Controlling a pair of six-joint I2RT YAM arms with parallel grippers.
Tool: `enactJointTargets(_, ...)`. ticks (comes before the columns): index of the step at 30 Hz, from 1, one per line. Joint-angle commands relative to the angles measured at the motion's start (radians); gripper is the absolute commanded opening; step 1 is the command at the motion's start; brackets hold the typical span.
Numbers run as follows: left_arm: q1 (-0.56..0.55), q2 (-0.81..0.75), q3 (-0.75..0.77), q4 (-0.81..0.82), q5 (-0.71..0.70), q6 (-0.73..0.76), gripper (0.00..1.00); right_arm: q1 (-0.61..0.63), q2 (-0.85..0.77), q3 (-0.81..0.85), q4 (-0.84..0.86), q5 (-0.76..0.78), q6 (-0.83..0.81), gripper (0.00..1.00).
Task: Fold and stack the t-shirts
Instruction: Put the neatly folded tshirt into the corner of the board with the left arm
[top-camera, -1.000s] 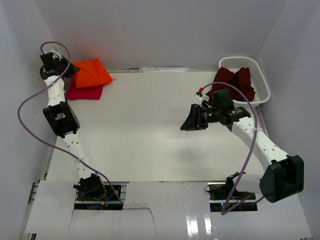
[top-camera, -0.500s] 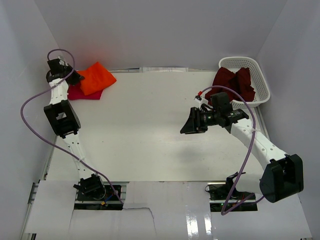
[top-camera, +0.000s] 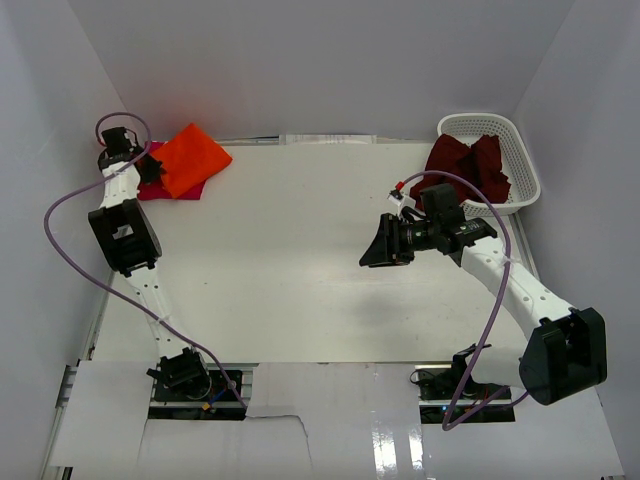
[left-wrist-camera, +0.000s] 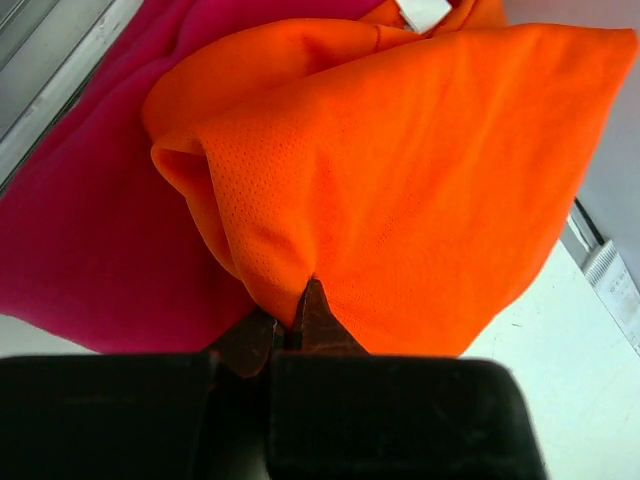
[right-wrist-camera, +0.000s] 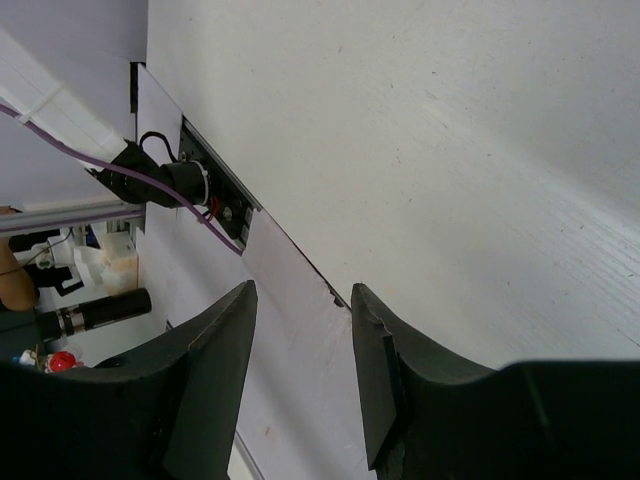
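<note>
white basket (top-camera: 523, 165) holding maroon tee (top-camera: 465, 165), left hand (left-wrist-camera: 290, 330) pinching orange tee (left-wrist-camera: 400, 170), right hand (right-wrist-camera: 302, 300) open

Overhead view — bright, even, diffuse light from above; white walls and bench (top-camera: 300, 250) rendered without blown areas. A soft, faint shadow is cast on the bench beneath the right arm (top-camera: 510, 285). Glare is noted on the glossy strip (top-camera: 400, 440) at the near edge. Walls are splayed outward by mild wide-angle distortion. Left wrist view — orange t-shirt (left-wrist-camera: 400, 170) vividly saturated, its mesh weave sharply resolved; left gripper (left-wrist-camera: 290, 335) underexposed, black, blurred. Right wrist view: right gripper (right-wrist-camera: 300, 295) dark and soft-edged; bench grain held in focus.
</note>
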Motion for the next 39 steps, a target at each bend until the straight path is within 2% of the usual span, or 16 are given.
enactJointTargets(1, 0.007, -0.108, -0.012, -0.03, -0.077, -0.034, 0.0, 0.005, 0.002, -0.002, 0.033, -0.022, 0.004, 0.49)
enactJointTargets(9, 0.008, -0.105, -0.026, -0.039, -0.054, -0.068, 0.0, 0.008, 0.004, -0.013, 0.041, -0.025, 0.007, 0.49)
enactJointTargets(16, 0.007, -0.013, 0.104, -0.03, 0.061, -0.028, 0.0, 0.008, -0.004, -0.021, 0.042, -0.026, 0.009, 0.49)
enactJointTargets(20, 0.007, 0.007, 0.147, 0.002, 0.085, 0.028, 0.0, 0.008, -0.001, -0.01, 0.036, -0.025, 0.007, 0.49)
enactJointTargets(25, 0.005, -0.007, 0.13, 0.142, 0.108, 0.111, 0.0, 0.008, 0.018, 0.016, 0.018, -0.028, 0.004, 0.49)
enactJointTargets(28, -0.015, 0.0, 0.158, 0.186, 0.162, 0.231, 0.0, 0.008, 0.034, 0.03, 0.014, -0.042, 0.012, 0.49)
enactJointTargets(29, -0.027, -0.003, 0.158, 0.191, 0.157, 0.301, 0.0, 0.01, 0.042, 0.036, 0.011, -0.049, 0.018, 0.49)
enactJointTargets(33, -0.032, -0.039, 0.13, 0.221, 0.121, 0.381, 0.0, 0.011, 0.088, 0.099, -0.024, -0.074, 0.016, 0.49)
enactJointTargets(39, -0.032, -0.042, 0.15, 0.225, 0.061, 0.439, 0.0, 0.013, 0.146, 0.166, -0.081, -0.092, -0.004, 0.49)
